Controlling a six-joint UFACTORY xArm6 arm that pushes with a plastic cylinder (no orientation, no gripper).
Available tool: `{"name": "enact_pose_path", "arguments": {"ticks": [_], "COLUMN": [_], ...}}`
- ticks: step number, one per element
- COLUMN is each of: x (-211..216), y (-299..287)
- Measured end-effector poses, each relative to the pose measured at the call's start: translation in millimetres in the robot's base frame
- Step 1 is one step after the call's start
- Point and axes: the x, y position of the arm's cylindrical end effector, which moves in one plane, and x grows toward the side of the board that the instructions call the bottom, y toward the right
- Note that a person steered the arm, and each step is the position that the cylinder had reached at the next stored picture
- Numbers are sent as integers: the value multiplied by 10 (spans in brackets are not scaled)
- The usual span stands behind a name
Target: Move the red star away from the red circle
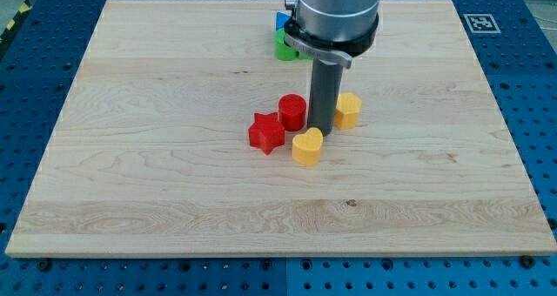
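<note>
The red star [266, 132] lies near the middle of the wooden board, touching or almost touching the red circle [292, 111] at its upper right. My tip [319, 128] stands just right of the red circle, right behind the yellow heart [307, 146] and left of a yellow block [348, 110]. The star is about two block widths to the view's left of my tip.
A green block [285, 47] and a blue block [281, 22] sit near the board's top edge, partly hidden behind the arm's body [335, 17]. The board [157, 157] lies on a blue perforated table.
</note>
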Motion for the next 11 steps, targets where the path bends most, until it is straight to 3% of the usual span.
{"name": "enact_pose_path", "arguments": {"ticks": [4, 7, 11], "x": [169, 124, -88], "y": [-712, -499, -886]}}
